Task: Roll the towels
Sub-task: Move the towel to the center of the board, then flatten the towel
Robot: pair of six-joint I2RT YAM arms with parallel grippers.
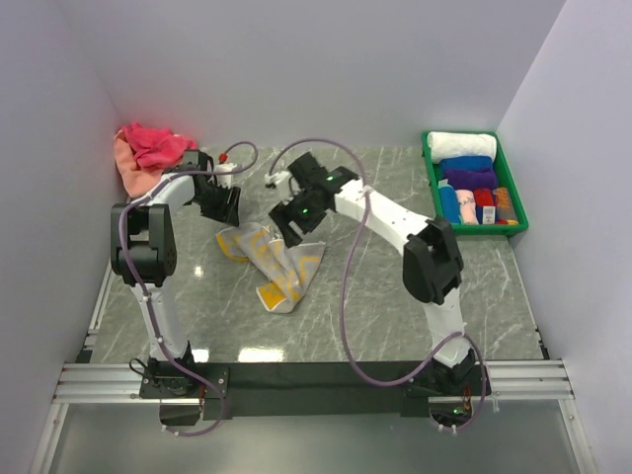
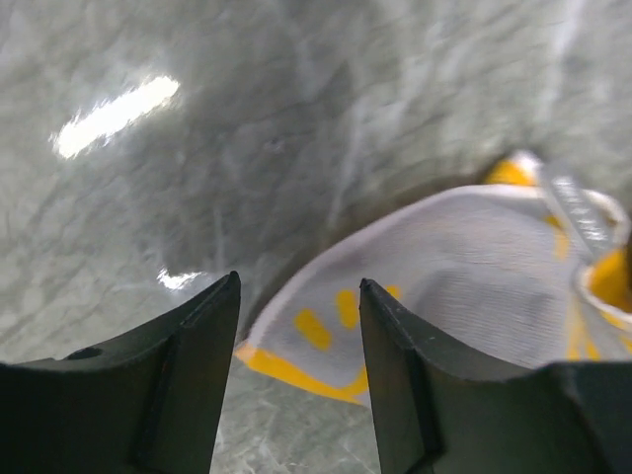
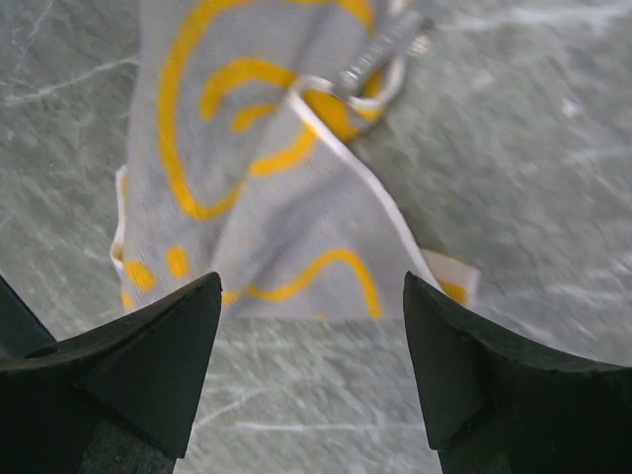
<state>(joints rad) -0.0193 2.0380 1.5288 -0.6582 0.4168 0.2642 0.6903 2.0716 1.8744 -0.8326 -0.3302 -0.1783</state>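
Observation:
A white towel with yellow markings [image 1: 272, 261] lies crumpled on the marble table between the two arms. In the left wrist view its yellow-edged corner [image 2: 316, 346] sits just beyond my left gripper [image 2: 299, 296], whose jaws stand open with nothing between them. The right wrist view shows the same towel [image 3: 267, 178] spread ahead of my right gripper [image 3: 312, 291], open and empty over bare table. A crimson pink towel [image 1: 153, 143] and a salmon orange one [image 1: 133, 170] are heaped at the back left. Rolled towels, white [image 1: 461, 145], blue [image 1: 466, 163] and purple [image 1: 471, 180], lie in the tray.
A green plastic tray [image 1: 427, 158] at the back right holds the rolled towels plus several smaller coloured rolls. White walls close in the table on the left, back and right. The arm bases stand on a rail at the near edge.

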